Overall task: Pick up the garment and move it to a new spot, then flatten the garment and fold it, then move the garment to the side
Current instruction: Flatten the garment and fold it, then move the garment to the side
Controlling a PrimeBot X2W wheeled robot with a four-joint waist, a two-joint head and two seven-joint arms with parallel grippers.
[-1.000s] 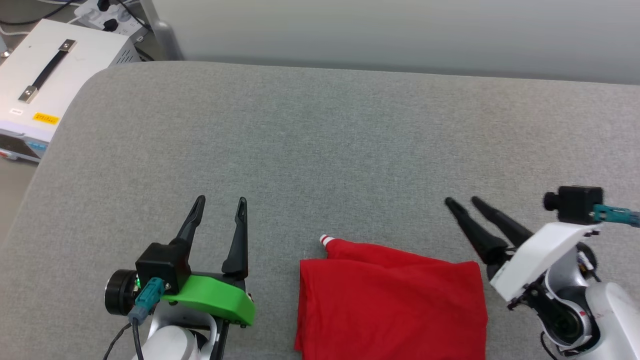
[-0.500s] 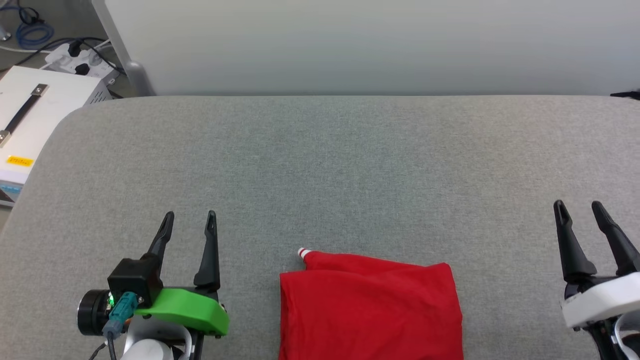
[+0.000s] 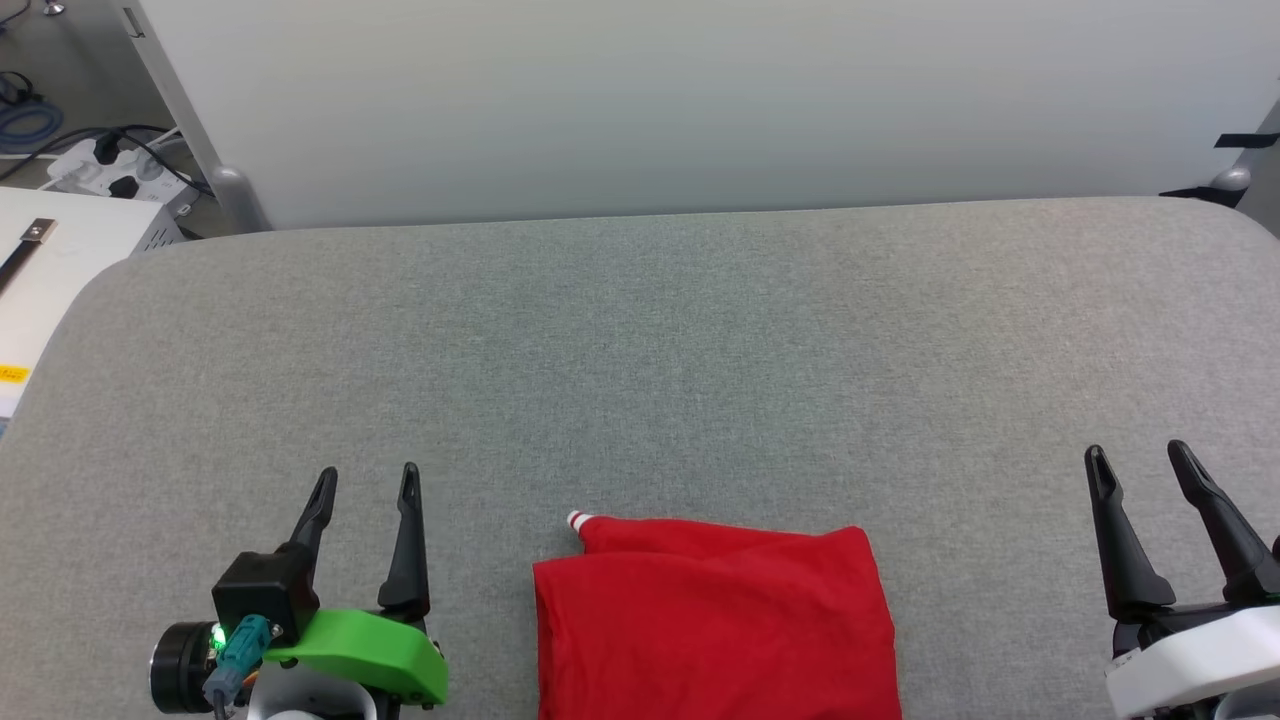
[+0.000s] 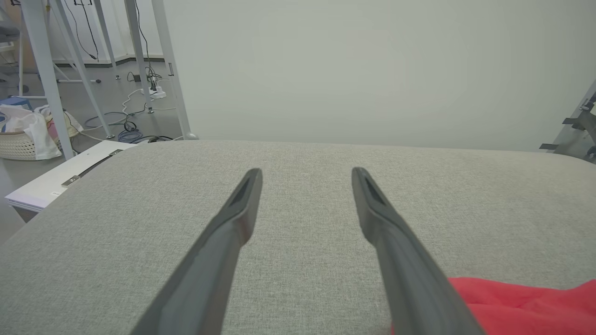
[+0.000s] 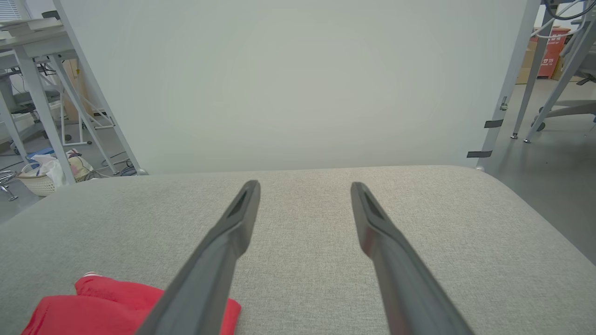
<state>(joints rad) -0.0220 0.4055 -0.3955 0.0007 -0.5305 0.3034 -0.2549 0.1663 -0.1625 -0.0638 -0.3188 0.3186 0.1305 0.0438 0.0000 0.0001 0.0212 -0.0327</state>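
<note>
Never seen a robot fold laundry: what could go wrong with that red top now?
Both the left gripper and right gripper are open, apart from the folded garment. Pinching only its top layer could undo the fold. The striped trim poking from one corner might drag out.

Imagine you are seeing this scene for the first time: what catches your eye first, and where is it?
The bright red garment, folded into a neat block, stands out at the near edge of the grey padded surface. The left gripper and right gripper flank it, both open and apart from the cloth.
</note>
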